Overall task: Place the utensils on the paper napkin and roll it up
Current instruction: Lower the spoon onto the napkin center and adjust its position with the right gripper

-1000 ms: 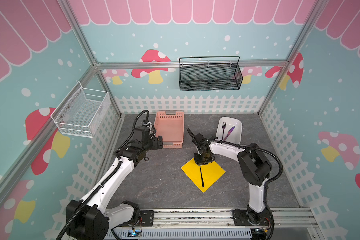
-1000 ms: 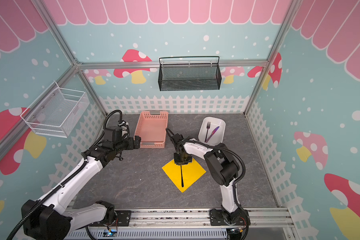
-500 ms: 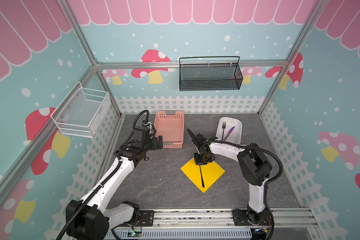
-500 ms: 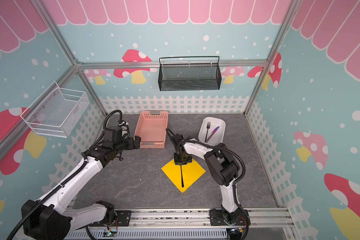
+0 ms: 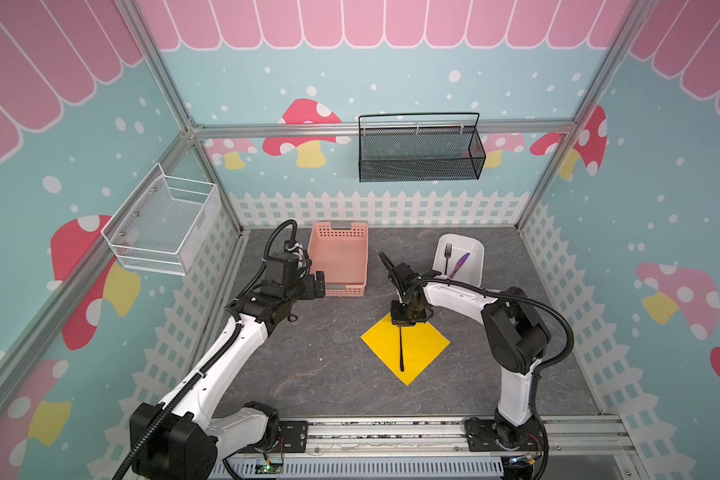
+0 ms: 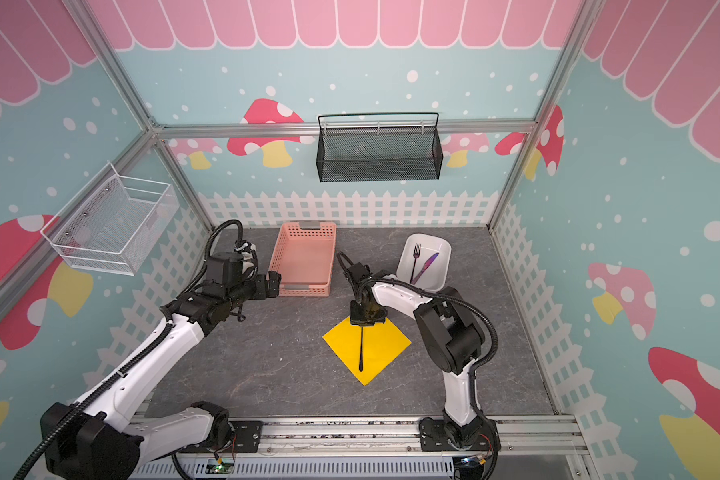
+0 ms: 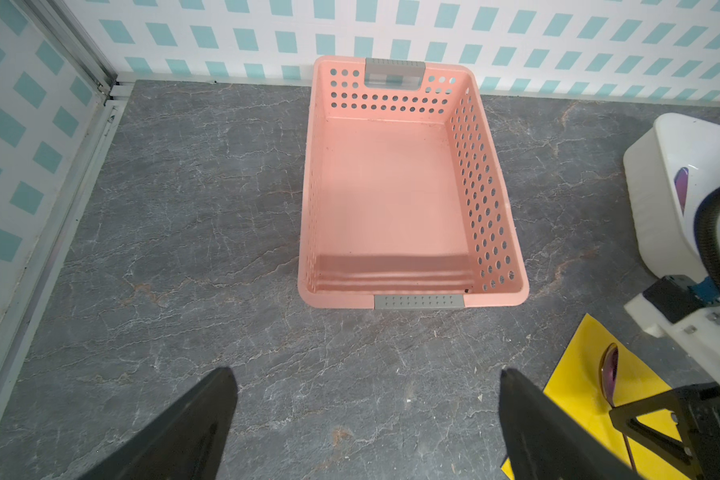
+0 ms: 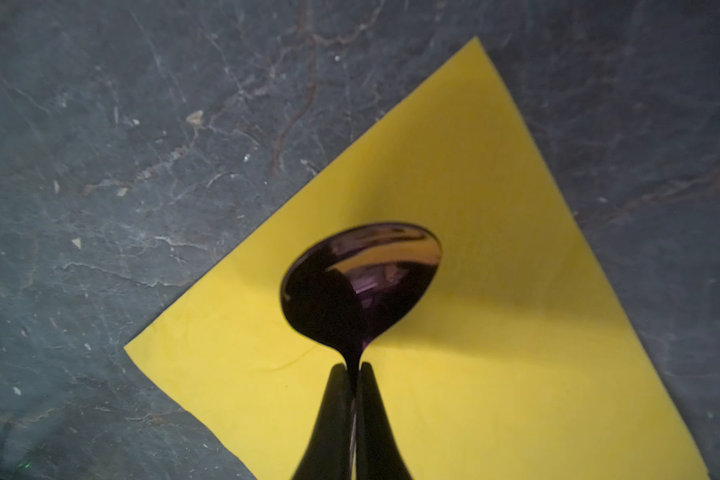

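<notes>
The yellow paper napkin [image 5: 427, 345] [image 6: 387, 345] [image 8: 495, 332] lies flat as a diamond on the grey table. A dark purple spoon [image 5: 401, 351] [image 6: 361, 351] [image 8: 360, 286] runs along the napkin's diagonal, its bowl toward the back. My right gripper [image 5: 406, 321] [image 8: 353, 368] is shut on the spoon's neck just behind the bowl. The fork [image 5: 448, 257] and the violet-bladed knife [image 5: 460, 264] rest in a white dish [image 5: 474, 253] at the back right. My left gripper [image 5: 319, 284] [image 7: 364, 374] hangs open and empty above the table, in front of the pink basket.
An empty pink perforated basket [image 5: 313, 257] [image 7: 487, 187] stands at the back, left of the middle. A black mesh rack [image 5: 418, 162] and a white wire basket [image 5: 163, 228] hang on the walls. Bare grey table lies left of the napkin.
The right gripper's jaws have closed the last bit onto the spoon's neck. The spoon has shifted slightly with the gripper; napkin and left arm have stayed where they were.
</notes>
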Tool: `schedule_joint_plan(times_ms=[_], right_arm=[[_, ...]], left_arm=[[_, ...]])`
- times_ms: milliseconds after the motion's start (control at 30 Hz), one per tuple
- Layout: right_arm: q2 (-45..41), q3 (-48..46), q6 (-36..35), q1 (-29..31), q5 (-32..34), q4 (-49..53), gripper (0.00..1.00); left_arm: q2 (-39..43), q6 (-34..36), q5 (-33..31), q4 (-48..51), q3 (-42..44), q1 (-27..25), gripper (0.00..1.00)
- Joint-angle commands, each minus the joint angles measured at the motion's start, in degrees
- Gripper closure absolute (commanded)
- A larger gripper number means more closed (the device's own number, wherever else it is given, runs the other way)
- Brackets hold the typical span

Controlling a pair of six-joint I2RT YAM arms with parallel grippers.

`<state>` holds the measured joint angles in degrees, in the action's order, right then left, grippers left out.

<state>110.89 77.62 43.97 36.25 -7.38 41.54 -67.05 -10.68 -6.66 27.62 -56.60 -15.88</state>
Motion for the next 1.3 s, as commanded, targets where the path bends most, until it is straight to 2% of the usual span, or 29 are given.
schedule_joint_plan(times_ms=[0,467,1133,1267], right_arm=[[-1.6,-0.4,2.5,-0.4,-0.9,-0.2,0.99],[4.4,6.9,1.1,-0.7,0.9,2.9,0.99],[9.1,12.0,-1.1,-1.4,3.8,6.4,0.99],[9.7,12.2,-1.5,-1.4,2.9,6.2,0.94]], left_arm=[[1.2,0.4,-0.4,0.3,0.1,-0.1,0.00],[0.5,0.1,0.3,0.3,0.0,-0.1,0.00],[-0.2,0.3,-0.1,0.2,0.1,0.0,0.00],[-0.2,0.4,-0.2,0.2,0.1,0.0,0.00]])
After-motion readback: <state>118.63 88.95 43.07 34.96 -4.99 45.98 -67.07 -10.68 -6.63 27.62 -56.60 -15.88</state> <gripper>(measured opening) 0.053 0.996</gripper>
